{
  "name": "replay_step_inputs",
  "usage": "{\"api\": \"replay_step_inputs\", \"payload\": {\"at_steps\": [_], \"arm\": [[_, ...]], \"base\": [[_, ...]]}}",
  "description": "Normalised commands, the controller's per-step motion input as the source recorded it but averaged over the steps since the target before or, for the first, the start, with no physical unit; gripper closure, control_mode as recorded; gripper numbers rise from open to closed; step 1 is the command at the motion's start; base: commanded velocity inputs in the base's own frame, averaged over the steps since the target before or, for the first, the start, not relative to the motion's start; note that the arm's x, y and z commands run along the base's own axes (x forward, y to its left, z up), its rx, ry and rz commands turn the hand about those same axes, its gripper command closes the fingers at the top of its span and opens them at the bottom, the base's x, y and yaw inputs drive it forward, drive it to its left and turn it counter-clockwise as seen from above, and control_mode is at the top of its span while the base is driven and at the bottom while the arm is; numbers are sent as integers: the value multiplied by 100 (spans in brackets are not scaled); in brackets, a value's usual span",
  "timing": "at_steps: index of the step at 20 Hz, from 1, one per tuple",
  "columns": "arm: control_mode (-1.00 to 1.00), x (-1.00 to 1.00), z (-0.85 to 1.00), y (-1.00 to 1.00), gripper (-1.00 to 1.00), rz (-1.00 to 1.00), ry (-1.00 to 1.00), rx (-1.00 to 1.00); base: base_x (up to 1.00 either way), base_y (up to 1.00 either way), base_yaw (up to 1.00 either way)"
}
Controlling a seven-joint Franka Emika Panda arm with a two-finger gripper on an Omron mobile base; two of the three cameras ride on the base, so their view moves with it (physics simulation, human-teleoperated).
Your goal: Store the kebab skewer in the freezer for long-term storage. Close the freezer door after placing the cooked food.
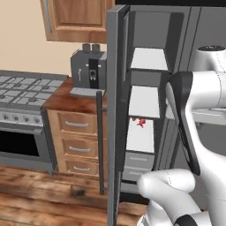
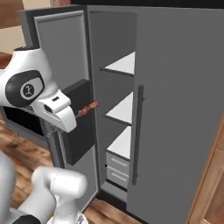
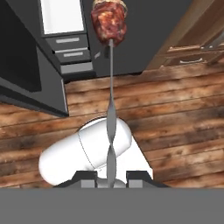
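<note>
The skewer [image 3: 110,87] is clamped by its bare metal end between the two fingertips of the gripper [image 3: 111,178], as seen in the hand view, with its shaft running straight away from the hand and the red-brown meat chunks at the far tip. In the right base view the skewer [image 2: 89,107] is seen sticking out from the white hand toward the freezer [image 2: 116,109], its meat end just at the front edge of the opening, level with the gap between the upper and middle shelves. No contact with a shelf or wall is seen.

The freezer door [image 2: 65,87] is swung wide open, its inner face lying just behind the hand and its black panel close beside the wrist. In the left base view the door [image 1: 115,110] is seen edge-on, a narrow grey slab standing between the counter [image 1: 73,100] and the white shelves. A small red item [image 1: 141,122] is seen lying on the lower shelf. Open room is left above each shelf, and two drawers [image 2: 117,168] are shut below. The plain fridge door [image 2: 175,109] at the right is closed, its bar handle bordering the opening. Wooden floor [image 3: 175,113] lies bare below the hand.
</note>
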Motion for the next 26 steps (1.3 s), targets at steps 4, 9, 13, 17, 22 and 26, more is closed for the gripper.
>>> {"api": "replay_step_inputs", "payload": {"at_steps": [4, 9, 13, 17, 22, 26], "arm": [[100, 0, 0, 0, 100, 0, 0, 0], [100, 0, 0, 0, 100, 0, 0, 0], [100, 0, 0, 0, 100, 0, 0, 0], [100, 0, 0, 0, 100, 0, 0, 0], [100, 0, 0, 0, 100, 0, 0, 0], [100, 0, 0, 0, 100, 0, 0, 0]], "base": [[61, -9, -5], [62, 0, -1], [45, 11, 0], [37, 23, 0], [28, 4, 0], [18, 0, 0]]}}
